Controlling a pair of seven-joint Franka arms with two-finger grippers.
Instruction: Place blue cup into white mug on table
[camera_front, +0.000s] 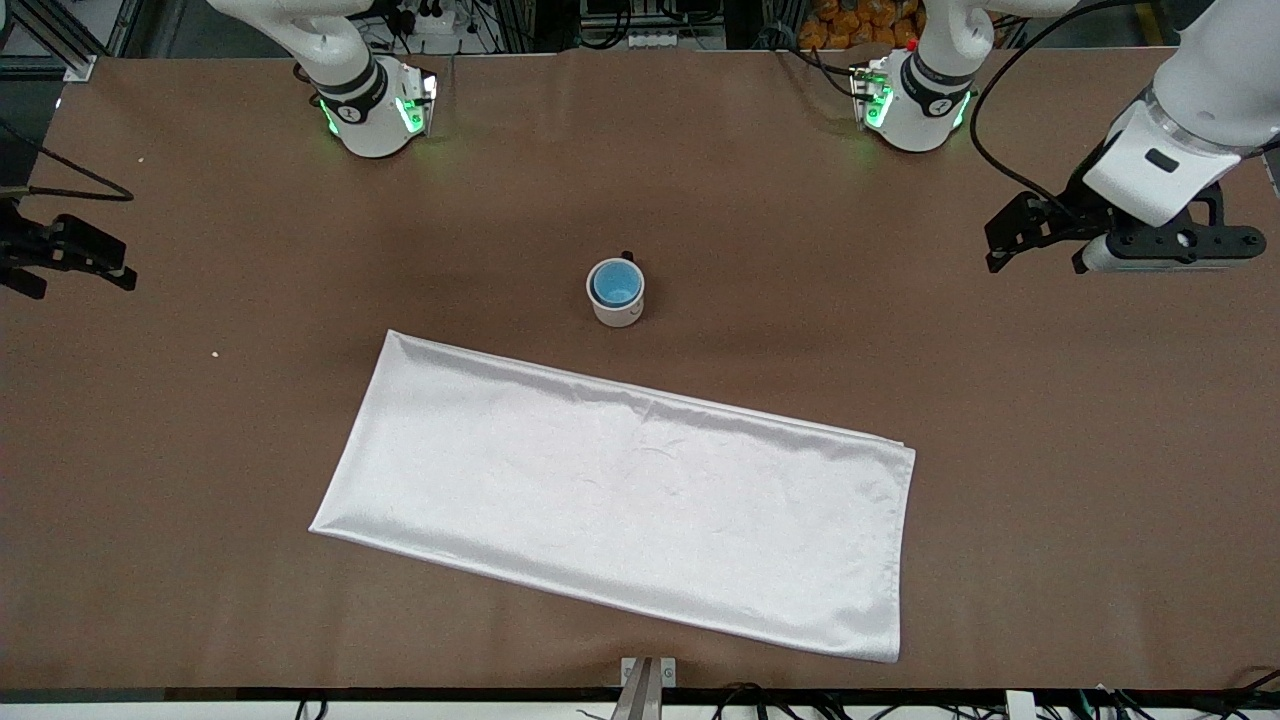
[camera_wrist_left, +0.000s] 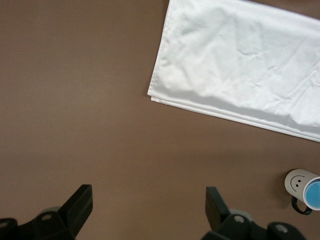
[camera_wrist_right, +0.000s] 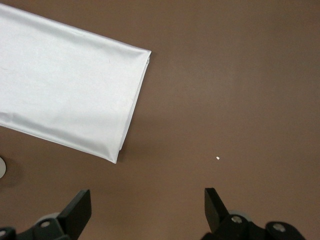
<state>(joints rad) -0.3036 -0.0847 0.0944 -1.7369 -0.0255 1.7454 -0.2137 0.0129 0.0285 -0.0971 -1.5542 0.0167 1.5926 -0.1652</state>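
Note:
The white mug (camera_front: 618, 312) stands upright near the middle of the brown table (camera_front: 900, 330), its dark handle turned toward the robots' bases. The blue cup (camera_front: 615, 283) sits inside it, its blue bottom showing through the mug's mouth. Both also show in the left wrist view, the mug (camera_wrist_left: 296, 181) with a smiley face on its side and the cup (camera_wrist_left: 314, 192) within it. My left gripper (camera_front: 1040, 255) hangs open over the left arm's end of the table, holding nothing (camera_wrist_left: 149, 200). My right gripper (camera_front: 75, 270) is open and empty at the right arm's end (camera_wrist_right: 147, 202).
A white satin cloth (camera_front: 620, 490) lies flat on the table, nearer to the front camera than the mug. A tiny pale crumb (camera_front: 214, 353) lies on the felt toward the right arm's end.

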